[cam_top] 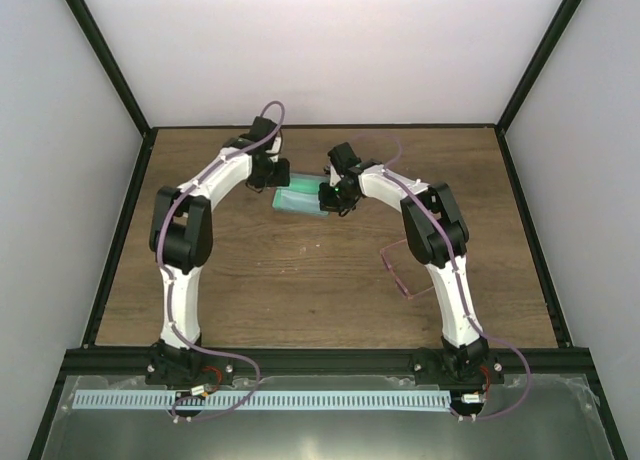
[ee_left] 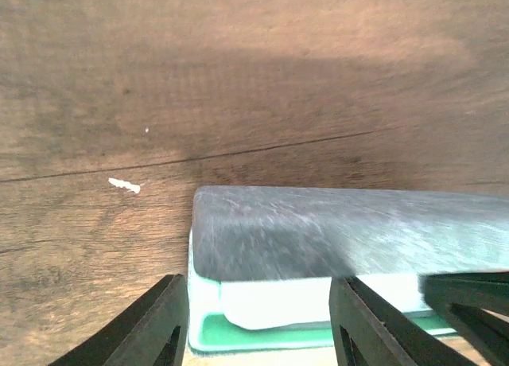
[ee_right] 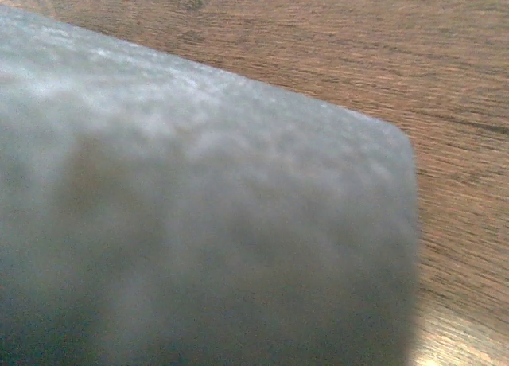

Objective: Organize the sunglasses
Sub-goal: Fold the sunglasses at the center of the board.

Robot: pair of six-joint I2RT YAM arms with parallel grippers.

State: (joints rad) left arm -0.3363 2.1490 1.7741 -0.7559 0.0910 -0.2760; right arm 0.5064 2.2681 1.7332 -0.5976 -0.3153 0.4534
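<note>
Okay, on the overhead camera I see both arms bent in over the open sunglasses case (cam_top: 298, 200) at the far middle of the wooden table (cam_top: 250, 290). My left gripper (ee_left: 256, 290) is half open and holds nothing, one of its fingers (ee_left: 159, 326) just off the case's end. A pale cloth (ee_left: 266, 302) lies in the green tray. My right gripper (cam_top: 338, 193) sits at the case's other end. Its wrist camera shows only blurred grey lid, so I cannot tell its finger state. The pink sunglasses (cam_top: 398, 270) lie on the table, well apart from the case, beside the right arm.
</note>
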